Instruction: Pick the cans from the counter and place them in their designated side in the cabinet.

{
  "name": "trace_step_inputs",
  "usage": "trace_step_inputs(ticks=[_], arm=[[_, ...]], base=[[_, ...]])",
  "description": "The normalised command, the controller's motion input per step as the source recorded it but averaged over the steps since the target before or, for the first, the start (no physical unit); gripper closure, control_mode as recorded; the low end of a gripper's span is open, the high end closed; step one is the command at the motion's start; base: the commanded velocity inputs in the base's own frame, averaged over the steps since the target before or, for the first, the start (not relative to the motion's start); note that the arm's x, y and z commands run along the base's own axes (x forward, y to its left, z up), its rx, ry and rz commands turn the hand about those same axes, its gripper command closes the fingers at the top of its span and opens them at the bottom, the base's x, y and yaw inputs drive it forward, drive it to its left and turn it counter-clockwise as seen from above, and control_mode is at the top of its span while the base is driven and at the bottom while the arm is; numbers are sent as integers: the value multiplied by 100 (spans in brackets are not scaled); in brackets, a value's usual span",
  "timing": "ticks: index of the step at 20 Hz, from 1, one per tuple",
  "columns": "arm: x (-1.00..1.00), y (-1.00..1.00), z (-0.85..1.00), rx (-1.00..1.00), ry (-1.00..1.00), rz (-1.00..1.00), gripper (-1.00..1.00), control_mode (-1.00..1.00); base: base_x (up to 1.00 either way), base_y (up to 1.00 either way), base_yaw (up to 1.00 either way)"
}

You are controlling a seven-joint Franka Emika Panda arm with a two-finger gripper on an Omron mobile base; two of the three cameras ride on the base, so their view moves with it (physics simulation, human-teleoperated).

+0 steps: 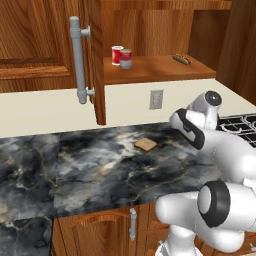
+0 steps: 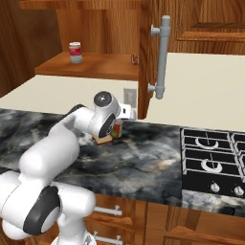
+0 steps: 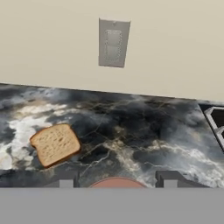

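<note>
Left base view: the arm rises from 5 o'clock, elbow folded, forearm reaching over the bench [image 1: 75,170]. In the open cabinet [image 1: 150,30], a pale can [image 1: 125,59] stands on the shelf, touching a bright red can [image 1: 117,54] behind it. A bread slice [image 1: 145,144] lies mid-bench.

Right base view: the hand [image 2: 116,129] hangs low over the bench near the centre of the view, grasping a red can [image 2: 116,129] with a green label; its writing is unreadable.

Hand view: the two fingertips [image 3: 65,178] flank a red can top at 6 o'clock; bread at 9, wall socket [image 3: 113,42] at 12.
</note>
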Motion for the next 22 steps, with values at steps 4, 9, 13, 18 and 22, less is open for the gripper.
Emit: trace_step_inputs(ticks=[4, 9, 13, 18, 22], arm=[[-35, 2, 42, 1, -6, 0, 100, -100], [-32, 7, 45, 1, -5, 0, 100, -100], [-29, 10, 45, 0, -5, 0, 100, -100], [-30, 7, 43, 0, -3, 0, 100, -100], [-28, 8, 44, 0, -4, 0, 100, -100]], base=[[0, 0, 0], [0, 0, 0], [0, 0, 0], [0, 0, 0], [0, 0, 0]])
